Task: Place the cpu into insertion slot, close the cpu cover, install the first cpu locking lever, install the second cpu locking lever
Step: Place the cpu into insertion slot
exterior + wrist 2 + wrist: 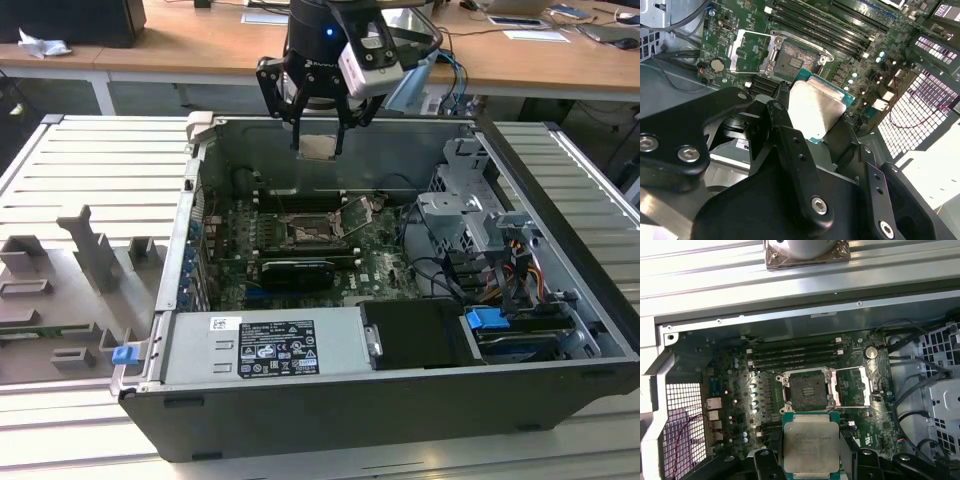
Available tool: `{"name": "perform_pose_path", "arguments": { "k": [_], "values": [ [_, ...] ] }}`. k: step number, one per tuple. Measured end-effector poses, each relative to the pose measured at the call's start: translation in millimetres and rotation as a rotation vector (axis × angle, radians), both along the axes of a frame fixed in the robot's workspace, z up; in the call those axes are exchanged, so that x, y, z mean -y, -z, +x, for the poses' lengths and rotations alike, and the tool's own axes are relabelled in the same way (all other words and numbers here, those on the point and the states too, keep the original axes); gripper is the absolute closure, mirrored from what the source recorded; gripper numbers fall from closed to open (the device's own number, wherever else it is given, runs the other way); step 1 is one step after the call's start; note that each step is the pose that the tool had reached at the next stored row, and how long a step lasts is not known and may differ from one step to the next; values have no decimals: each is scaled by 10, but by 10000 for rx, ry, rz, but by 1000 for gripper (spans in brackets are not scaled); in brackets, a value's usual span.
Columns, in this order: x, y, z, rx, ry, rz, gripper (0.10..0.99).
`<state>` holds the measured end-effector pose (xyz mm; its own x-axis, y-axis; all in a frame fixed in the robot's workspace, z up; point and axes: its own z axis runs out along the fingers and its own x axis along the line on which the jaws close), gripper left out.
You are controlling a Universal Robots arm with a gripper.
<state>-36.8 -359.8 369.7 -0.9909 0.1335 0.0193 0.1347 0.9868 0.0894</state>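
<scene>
My gripper [319,140] hangs above the open computer case [560,310], near its back wall, shut on the cpu [317,149]. In both wrist views the black fingers [782,107] clamp two opposite edges of the cpu [811,442], whose dull grey metal top with a green rim [815,107] faces the cameras. Below it on the motherboard lies the insertion slot [807,390], bare and open [796,56]. The cpu cover [852,386], a silvery frame, is swung open and stands tilted up beside the slot [751,50]. In the exterior view the slot [305,228] and the open cover [358,213] lie lower than the gripper.
Memory slots [795,352] run along one side of the socket. A black card [295,272], a grey power supply [265,345], a drive cage [480,220] and cables [430,270] fill the case. Grey fixtures [90,250] stand on the table at the exterior view's left.
</scene>
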Motion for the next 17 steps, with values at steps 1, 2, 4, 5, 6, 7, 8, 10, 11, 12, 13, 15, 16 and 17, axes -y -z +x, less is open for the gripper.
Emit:
{"name": "perform_pose_path", "arguments": {
  "k": [1, 2, 4, 5, 6, 7, 8, 10, 11, 12, 13, 15, 16, 17],
  "values": [
    [0, 0, 0, -1, 40, -1, 545],
    [0, 0, 0, 0, 73, 0, 545],
    [0, 0, 0, 0, 134, 0, 545],
    [0, 0, 0, 0, 156, 0, 545],
    [0, 0, 0, 0, 184, -1, 545],
    [0, 0, 0, 0, 217, -1, 545],
    [0, 0, 0, 0, 237, 0, 545],
    [0, 0, 0, 0, 291, 0, 545],
    [0, 0, 0, 0, 322, -1, 545],
    [0, 0, 0, 0, 345, 0, 545],
    [0, 0, 0, 0, 372, 0, 545],
    [0, 0, 0, -1, 425, -1, 545],
    [0, 0, 0, 0, 448, 0, 545],
    [0, 0, 0, 0, 472, 0, 545]
  ]
}}
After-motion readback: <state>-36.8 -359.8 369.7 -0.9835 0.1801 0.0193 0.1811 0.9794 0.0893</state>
